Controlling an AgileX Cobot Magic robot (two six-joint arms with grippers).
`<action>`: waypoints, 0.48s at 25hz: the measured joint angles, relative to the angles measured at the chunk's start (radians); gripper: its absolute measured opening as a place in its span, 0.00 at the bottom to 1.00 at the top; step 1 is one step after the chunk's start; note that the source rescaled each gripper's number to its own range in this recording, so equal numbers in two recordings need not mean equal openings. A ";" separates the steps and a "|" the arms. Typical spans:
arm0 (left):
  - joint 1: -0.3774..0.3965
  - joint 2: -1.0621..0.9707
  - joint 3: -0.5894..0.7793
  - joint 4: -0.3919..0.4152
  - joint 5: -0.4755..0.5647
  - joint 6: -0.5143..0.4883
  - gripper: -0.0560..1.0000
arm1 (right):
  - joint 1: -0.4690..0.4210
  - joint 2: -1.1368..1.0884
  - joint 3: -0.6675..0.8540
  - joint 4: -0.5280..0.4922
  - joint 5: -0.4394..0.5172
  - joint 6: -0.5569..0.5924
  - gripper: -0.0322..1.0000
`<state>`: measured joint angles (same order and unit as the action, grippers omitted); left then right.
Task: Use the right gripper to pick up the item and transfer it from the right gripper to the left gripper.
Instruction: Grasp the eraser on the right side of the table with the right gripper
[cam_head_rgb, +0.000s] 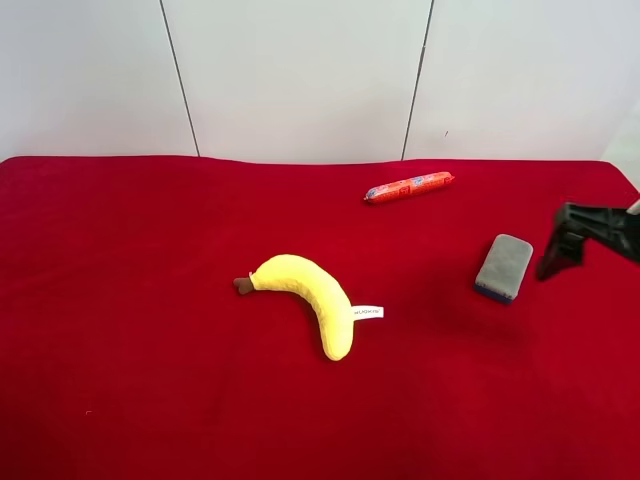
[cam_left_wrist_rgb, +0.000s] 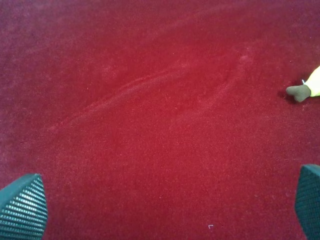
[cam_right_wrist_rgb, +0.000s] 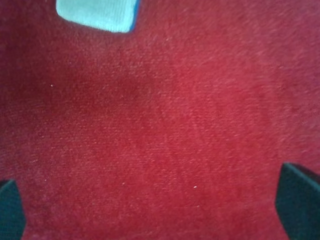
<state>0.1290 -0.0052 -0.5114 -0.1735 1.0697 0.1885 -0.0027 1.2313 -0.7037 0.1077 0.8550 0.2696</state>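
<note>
Red cloth (cam_head_rgb: 150, 400): grey pad (cam_head_rgb: 504, 267) lies flat just beside right hand (cam_head_rgb: 560, 255), untouched; hand spread wide, empty.

1. A table (cam_head_rgb: 120, 300) covered in deep red, velvety cloth fills most of the exterior high view.
2. In the left wrist view the cloth shows faint curved creases (cam_left_wrist_rgb: 150, 85).
3. A yellow plush banana (cam_head_rgb: 310, 295) lies flat near the middle of the table, its curve arching toward the far side.
4. Its brown stem (cam_head_rgb: 243, 286) points to the exterior high view's left.
5. A small white tag (cam_head_rgb: 367, 313) sticks out of the banana's side near its blunt end; the print is too small to read.
6. A thin red-orange sausage stick (cam_head_rgb: 408, 187) lies near the far edge, slightly tilted, well apart from the banana.
7. Behind the table stands a pale wall (cam_head_rgb: 300, 70) of panels divided by two dark seams.
</note>
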 joint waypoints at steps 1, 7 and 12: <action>0.000 0.000 0.000 0.000 0.000 0.000 1.00 | 0.000 0.019 -0.003 0.007 -0.003 0.003 1.00; 0.000 0.000 0.000 0.000 0.000 0.000 1.00 | 0.000 0.088 -0.004 0.137 -0.115 0.165 1.00; 0.000 0.000 0.000 0.000 0.000 0.000 1.00 | 0.000 0.114 -0.004 0.046 -0.139 0.401 1.00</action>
<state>0.1290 -0.0052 -0.5114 -0.1735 1.0697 0.1882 -0.0027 1.3450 -0.7080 0.1532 0.7164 0.6709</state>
